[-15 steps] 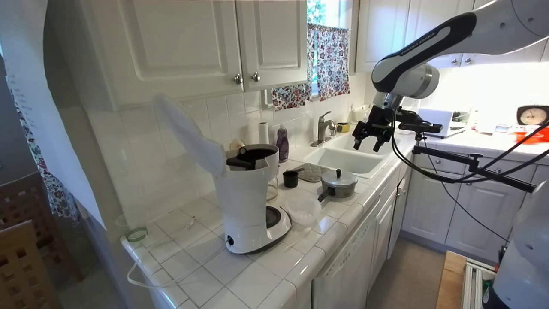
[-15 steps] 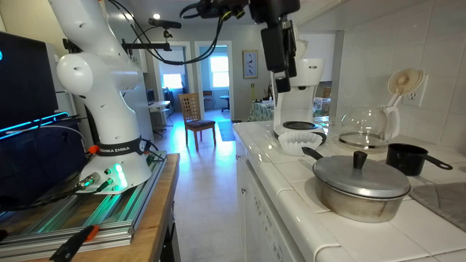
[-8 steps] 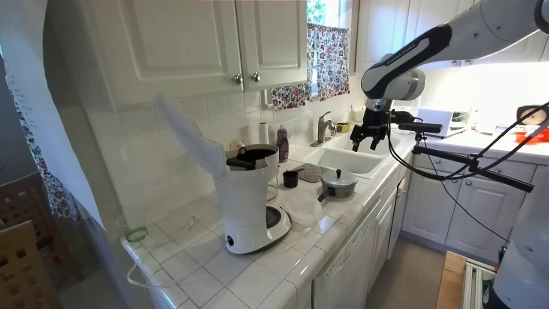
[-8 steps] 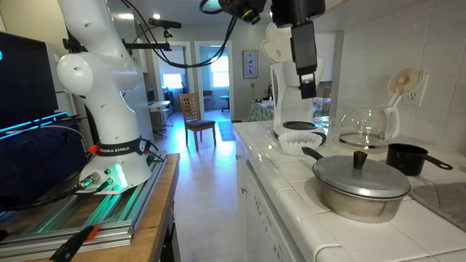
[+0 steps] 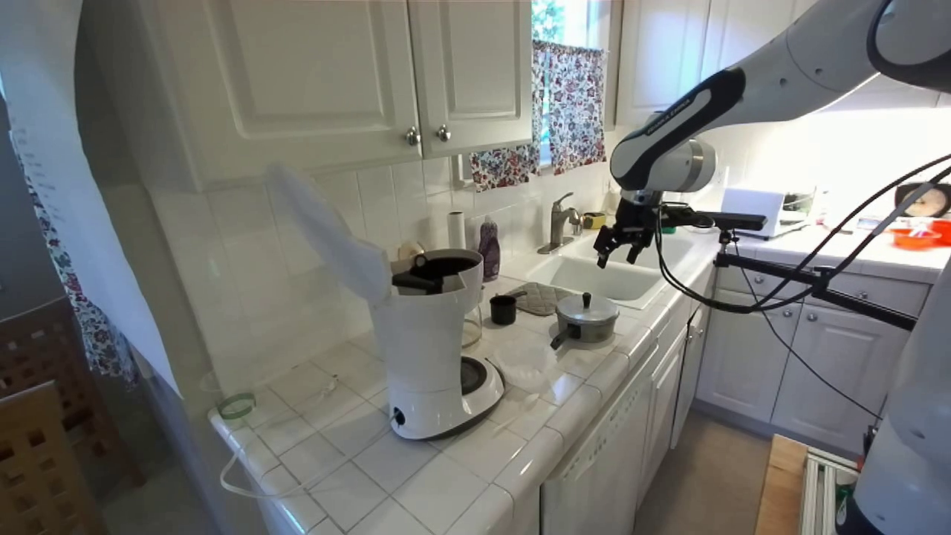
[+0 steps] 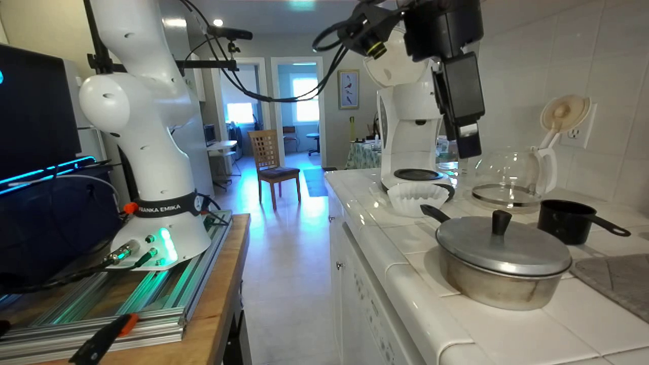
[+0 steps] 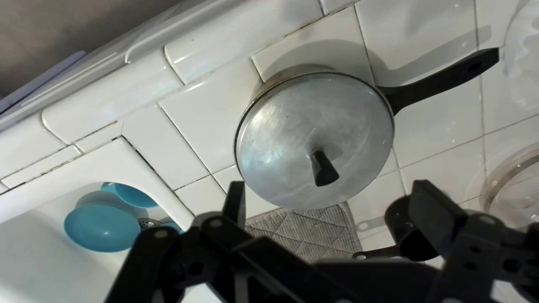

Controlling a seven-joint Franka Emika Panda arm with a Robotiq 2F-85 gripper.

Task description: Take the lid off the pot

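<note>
Lid point(image 7: 290, 134) seated on pot point(image 6: 497, 292), lower than hand point(image 5: 617, 259), apart; hand spread wide.

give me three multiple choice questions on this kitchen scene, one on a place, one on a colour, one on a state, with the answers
1. Where is the lid?
A) in the sink
B) on the pot
C) on the floor

2. What colour is the lid's knob?
A) black
B) white
C) red

3. How are the fingers?
A) shut on the knob
B) shut on the cup
C) apart, holding nothing

1 B: both exterior views show the lid covering the pot.
2 A: it stands out black against the grey lid.
3 C: the wrist view shows a wide gap between them, with nothing clasped.
</note>
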